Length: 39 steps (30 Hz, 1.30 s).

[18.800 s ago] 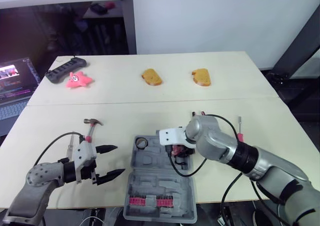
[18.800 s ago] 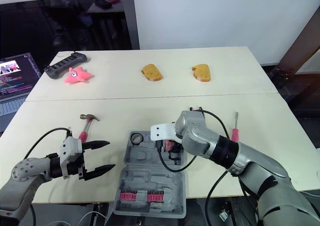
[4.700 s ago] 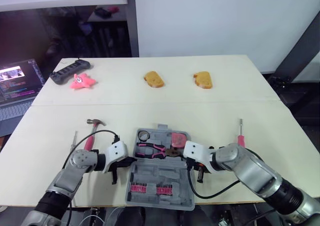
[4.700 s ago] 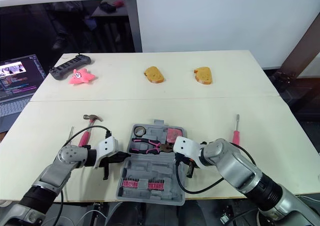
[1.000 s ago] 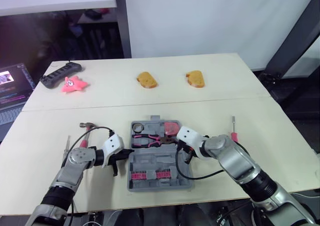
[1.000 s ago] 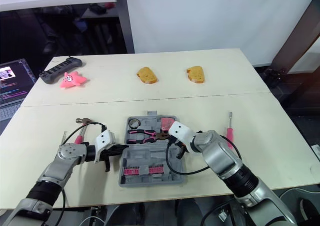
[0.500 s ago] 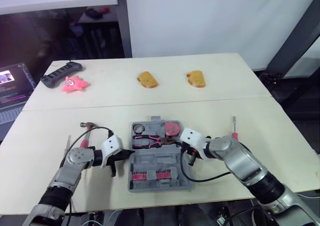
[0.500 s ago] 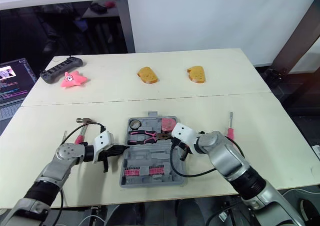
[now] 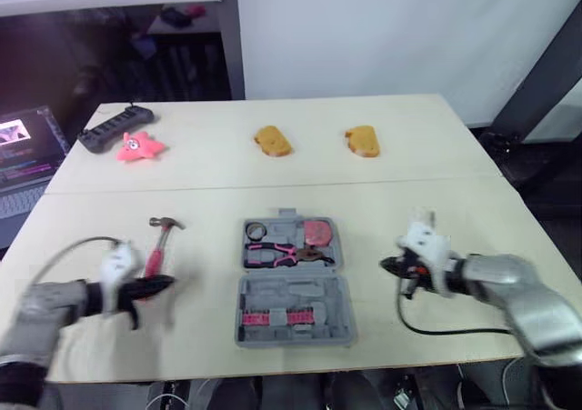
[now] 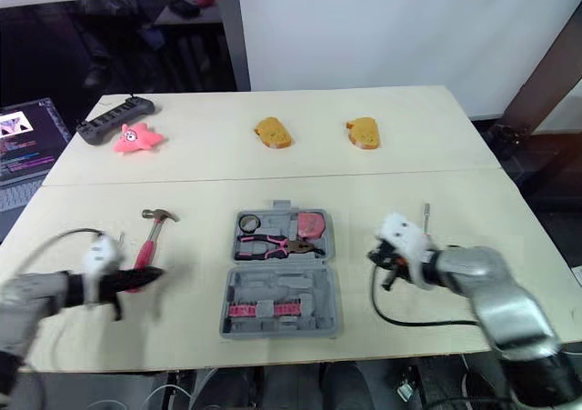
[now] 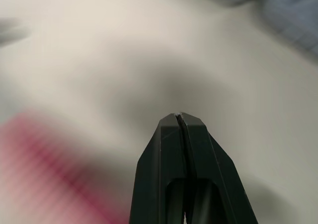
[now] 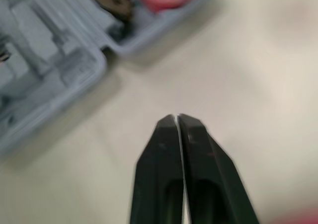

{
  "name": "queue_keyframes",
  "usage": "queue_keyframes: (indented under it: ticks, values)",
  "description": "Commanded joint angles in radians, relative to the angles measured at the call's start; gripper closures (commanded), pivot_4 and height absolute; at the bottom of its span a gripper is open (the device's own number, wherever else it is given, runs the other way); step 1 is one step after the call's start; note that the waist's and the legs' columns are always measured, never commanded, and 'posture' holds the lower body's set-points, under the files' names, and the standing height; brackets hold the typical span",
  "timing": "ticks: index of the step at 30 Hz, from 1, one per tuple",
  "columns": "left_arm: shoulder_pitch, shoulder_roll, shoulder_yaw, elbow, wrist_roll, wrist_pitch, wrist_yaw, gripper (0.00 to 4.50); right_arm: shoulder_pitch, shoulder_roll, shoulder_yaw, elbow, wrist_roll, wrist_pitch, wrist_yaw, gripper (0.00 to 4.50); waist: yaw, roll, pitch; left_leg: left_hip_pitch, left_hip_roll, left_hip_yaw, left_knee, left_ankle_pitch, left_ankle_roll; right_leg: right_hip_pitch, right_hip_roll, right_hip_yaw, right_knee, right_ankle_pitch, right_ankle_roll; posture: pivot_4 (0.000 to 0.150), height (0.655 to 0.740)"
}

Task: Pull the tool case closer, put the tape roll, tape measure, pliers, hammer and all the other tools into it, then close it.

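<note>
- The grey plastic tool case point(image 9: 291, 324) lies open and flat in the middle of the near half of the cream table point(image 9: 364, 192), between the two arms.
- Its far half already holds the black tape roll point(image 9: 255, 231), the pink tape measure point(image 9: 316, 232) and the pink-handled pliers point(image 9: 286, 254).
- The pink-handled hammer point(image 9: 162, 237) is outside the case on the robot's left, and a slim screwdriver point(image 10: 426, 212) lies on the right, just beyond the right gripper point(image 9: 384, 265).
- The left gripper point(image 9: 166, 285) hovers close to the hammer's handle end with its fingers pressed together. The right gripper points toward the case, near it but apart, with its fingers likewise together and nothing in them.
- Risk one: a reach for the hammer with the fingers together would likely shove it along the table or spin it rather than pick it up.
- Risk two: the hammer probably carries its weight in the head, so a grasp at the handle's end may let it droop or slip.
- Risk three: the right arm's black cable point(image 10: 400, 319) trails on the table and could drag the screwdriver or catch the case edge.
- Risk four: any tool sitting proud of its recess could stop the case from shutting.
</note>
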<state>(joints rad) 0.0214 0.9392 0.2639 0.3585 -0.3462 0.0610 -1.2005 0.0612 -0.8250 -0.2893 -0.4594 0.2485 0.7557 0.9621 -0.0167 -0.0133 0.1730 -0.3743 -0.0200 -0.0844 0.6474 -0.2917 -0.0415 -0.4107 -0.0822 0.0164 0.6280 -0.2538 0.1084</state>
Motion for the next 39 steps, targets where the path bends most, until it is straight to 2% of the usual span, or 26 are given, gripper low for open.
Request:
queue_keyframes:
  ticks: [1,2,3,5,6,7,12,15,21,25,28,31,32,34,35,39]
  values:
    - [0.062,0.068,0.136,0.076,-0.026,-0.025,-0.027,4.5,0.1,0.008,-0.29,-0.065,0.176,-0.052,0.13,2.67,0.003,0.002,0.001,0.001,0.0,0.0,0.0,0.0,0.0,0.001,0.0,0.0,-0.001,0.0,0.0,0.15,0.74]
    - [0.077,0.078,0.157,0.102,-0.023,-0.038,-0.025,4.5,0.114,0.016,-0.343,-0.065,0.217,-0.046,0.139,2.17,0.003,0.003,0.002,0.002,0.0,0.001,0.0,0.0,0.0,0.002,0.0,0.0,-0.001,-0.002,-0.003,0.15,0.74]
    - [0.085,0.082,0.172,0.124,-0.024,-0.043,-0.028,4.24,0.125,0.017,-0.373,-0.064,0.238,-0.048,0.14,1.72,0.003,0.004,0.002,0.002,0.001,0.001,0.0,0.0,0.0,0.002,-0.001,0.0,-0.001,-0.002,-0.003,0.15,0.74]
    - [0.098,0.094,0.199,0.168,-0.022,-0.049,-0.029,3.58,0.159,0.016,-0.419,-0.055,0.257,-0.061,0.145,0.68,0.003,0.003,0.002,0.003,0.001,0.002,0.001,0.0,0.0,0.002,0.0,0.0,-0.001,-0.002,-0.003,0.15,0.74]
    - [0.104,0.104,0.213,0.197,-0.014,-0.06,-0.021,3.09,0.189,0.014,-0.435,-0.049,0.252,-0.071,0.147,0.19,0.003,0.003,0.002,0.003,0.001,0.002,0.001,0.0,0.0,0.002,0.0,0.0,0.0,-0.002,-0.003,0.15,0.74]
    - [0.111,0.114,0.225,0.221,-0.009,-0.068,-0.014,2.64,0.215,0.012,-0.446,-0.046,0.246,-0.083,0.147,0.0,0.003,0.002,0.002,0.002,0.002,0.001,0.001,0.0,0.0,0.002,0.0,0.0,0.0,-0.002,-0.003,0.15,0.74]
    - [0.133,0.144,0.261,0.326,0.006,-0.13,-0.009,0.06,0.348,-0.034,-0.438,-0.029,0.128,-0.161,0.122,0.0,0.004,0.002,0.002,0.001,0.001,0.002,0.0,0.0,0.0,0.001,0.0,0.0,0.0,-0.002,-0.003,0.15,0.74]
    - [0.138,0.151,0.276,0.353,0.004,-0.148,-0.013,0.02,0.408,-0.026,-0.47,-0.007,0.123,-0.184,0.118,0.0,0.006,0.001,0.002,0.002,0.001,0.002,0.0,0.0,0.0,0.002,-0.001,0.0,-0.001,-0.002,-0.003,0.15,0.74]
    - [0.145,0.141,0.277,0.334,-0.001,-0.15,-0.014,0.02,0.418,-0.026,-0.477,0.006,0.138,-0.203,0.104,0.0,0.003,0.001,0.002,0.002,0.002,0.002,0.0,0.0,0.0,0.001,0.0,0.0,0.0,-0.002,-0.003,0.15,0.74]
    - [0.159,0.074,0.264,0.218,-0.011,-0.102,0.053,0.02,0.4,-0.025,-0.452,-0.001,0.133,-0.193,0.068,0.0,0.005,0.001,0.002,0.002,0.002,0.002,0.0,0.0,0.0,0.001,-0.001,0.001,0.0,-0.002,-0.003,0.15,0.74]
    - [0.176,-0.002,0.271,0.105,-0.009,-0.05,0.166,0.02,0.356,-0.001,-0.406,-0.087,0.175,-0.121,-0.003,0.0,0.004,0.001,0.002,0.002,0.003,0.002,0.0,0.0,0.0,0.002,-0.003,0.001,0.0,-0.002,-0.003,0.15,0.74]
    - [0.175,-0.108,0.284,-0.077,-0.044,0.1,0.331,0.02,0.252,0.032,-0.34,-0.178,0.274,-0.029,-0.082,0.0,0.003,0.001,0.002,0.002,0.005,0.0,0.0,0.0,0.0,0.001,-0.001,0.001,0.0,-0.001,-0.002,0.15,0.74]
    - [0.161,-0.177,0.292,-0.206,-0.068,0.242,0.481,0.02,0.184,0.072,-0.29,-0.22,0.336,0.006,-0.128,0.0,0.004,0.001,0.002,0.002,0.005,0.0,0.001,0.0,0.0,0.001,-0.001,0.002,0.001,0.0,-0.001,0.15,0.74]
    - [0.142,-0.276,0.288,-0.407,-0.117,0.486,0.68,0.02,0.077,0.133,-0.176,-0.293,0.419,0.053,-0.196,0.0,0.005,0.0,0.002,0.002,0.006,-0.001,0.002,0.0,0.0,0.002,-0.001,0.002,0.001,0.0,0.0,0.15,0.74]
    - [0.149,-0.29,0.272,-0.484,-0.125,0.588,0.722,0.02,0.034,0.151,-0.113,-0.322,0.435,0.068,-0.218,0.0,0.005,-0.001,0.002,0.002,0.005,-0.001,0.002,0.0,0.0,0.002,-0.001,0.002,0.001,0.0,0.0,0.15,0.74]
    - [0.132,-0.317,0.255,-0.623,-0.157,0.789,0.806,0.02,-0.088,0.156,0.09,-0.341,0.421,0.067,-0.234,0.0,0.005,-0.003,0.002,0.001,0.001,-0.002,0.002,0.0,0.0,0.001,0.001,0.0,0.002,0.0,0.0,0.15,0.74]
